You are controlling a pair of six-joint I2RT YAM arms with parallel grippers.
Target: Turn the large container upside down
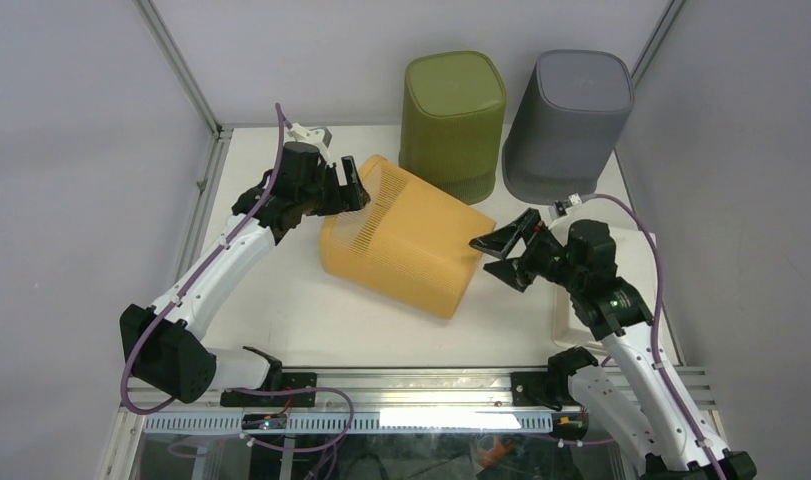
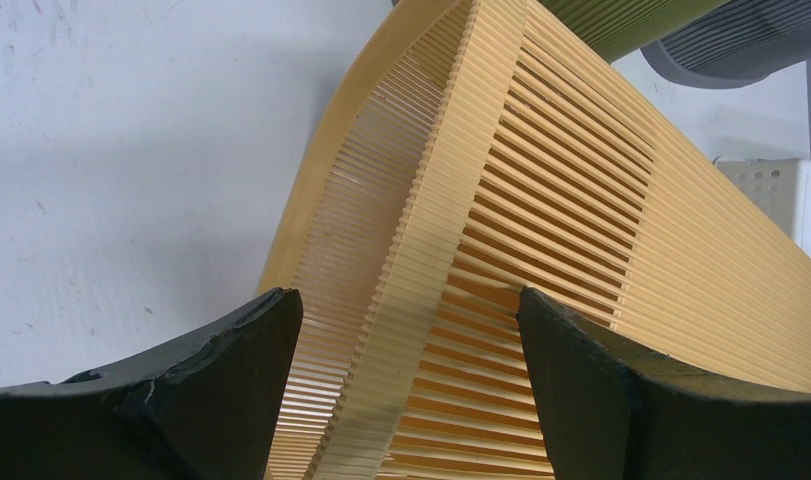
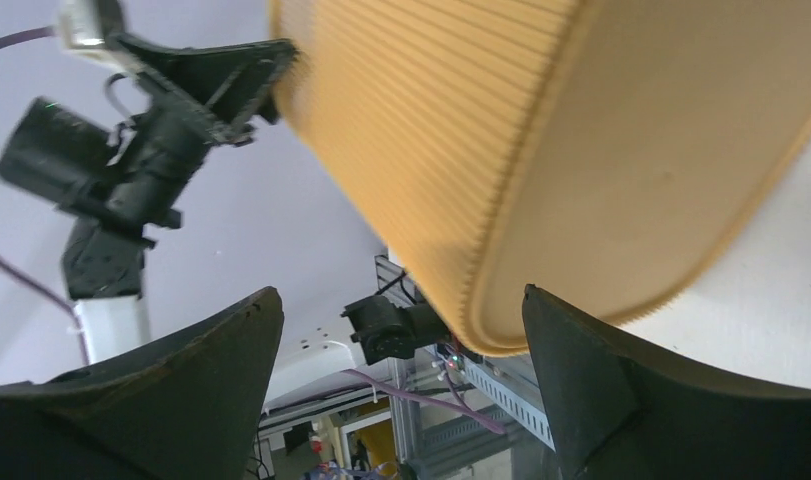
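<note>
**Orange container on its side, flip half done**

The left gripper's (image 1: 346, 186) jaws stand apart astride the ribbed rim of the orange container (image 1: 411, 240), which lies tipped mid-counter. The right gripper's (image 1: 506, 240) jaws gape beside its base. I judge the final roll is not yet done. Three containers: orange, green (image 1: 453, 120) and grey (image 1: 566, 125), the last two at the far edge.

The big yellow-orange bin (image 1: 406, 240) has thin ribs all along its sides. It lies tipped over in the middle, open end far left, flat bottom near right.
</note>
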